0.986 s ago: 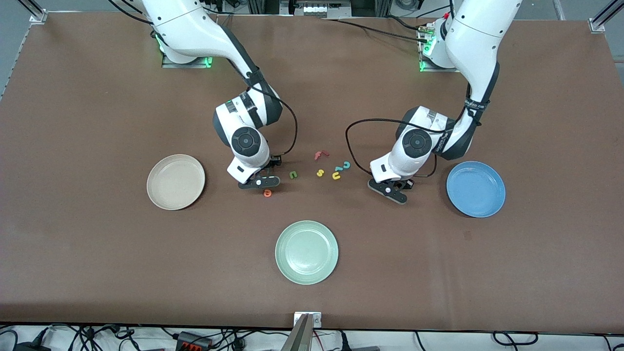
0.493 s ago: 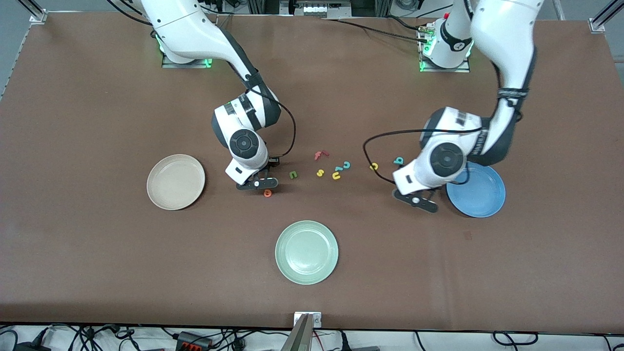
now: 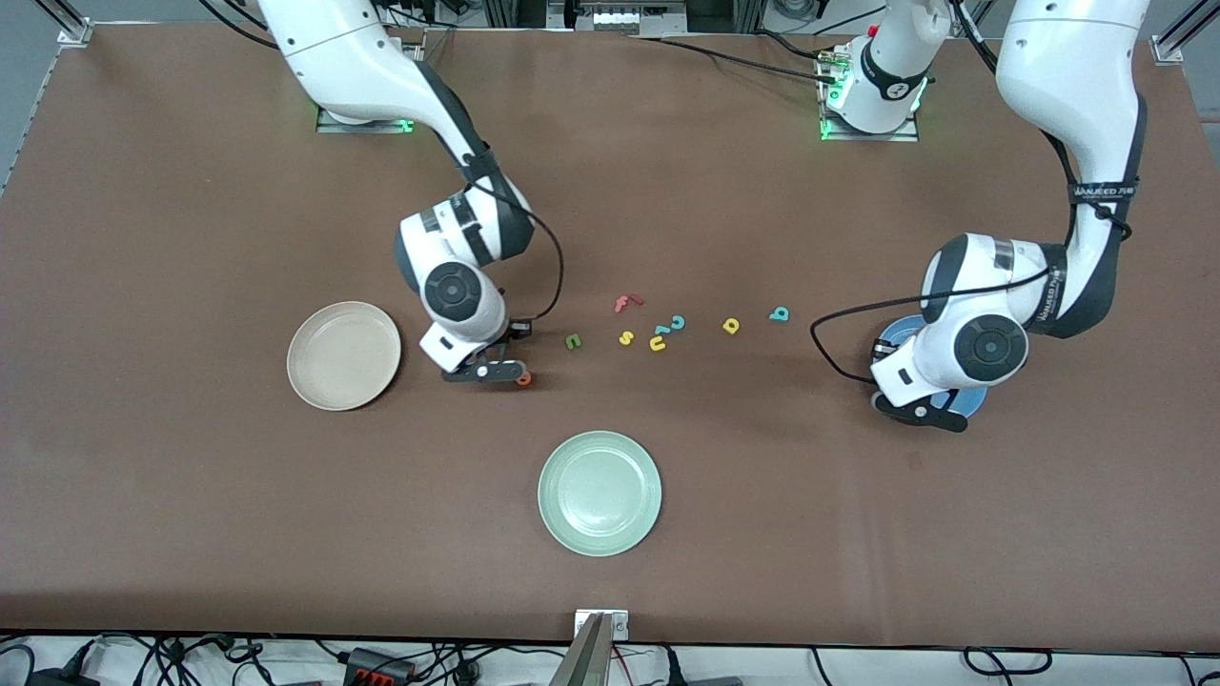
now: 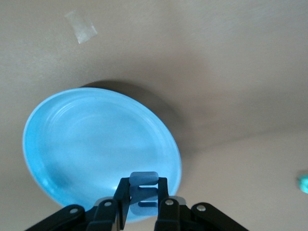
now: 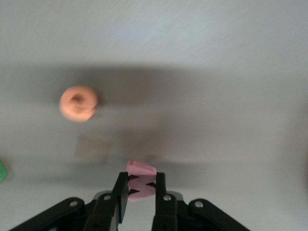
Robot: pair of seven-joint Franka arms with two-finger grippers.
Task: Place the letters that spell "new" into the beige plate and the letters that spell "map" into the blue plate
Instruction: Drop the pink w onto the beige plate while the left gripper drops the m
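My right gripper point(image 5: 141, 185) is shut on the pinkish-red "w" point(image 5: 141, 169), low at the table beside the orange "e" point(image 3: 523, 378), between the beige plate point(image 3: 344, 355) and the dark green "n" point(image 3: 573, 340). The "e" point(image 5: 78, 103) lies loose. My left gripper point(image 4: 143, 192) is shut on the blue "m" point(image 4: 143, 179) and hangs over the rim of the blue plate point(image 4: 96, 139), which the left arm half hides in the front view point(image 3: 891, 335). The yellow "a" point(image 3: 731, 326) and teal "p" point(image 3: 780, 313) lie on the table toward the blue plate.
A red "f" point(image 3: 626, 303), a yellow "s" point(image 3: 626, 337), a yellow "u" point(image 3: 658, 344) and a teal hook-shaped letter point(image 3: 677, 323) lie mid-table. A pale green plate point(image 3: 599, 493) sits nearer the front camera. A scrap of tape point(image 4: 81, 26) lies on the table by the blue plate.
The left arm swung from the middle letters to the blue plate with the "m", uncovering the "a" and "p". The right gripper closed on the "w" and shifted slightly toward the beige plate.
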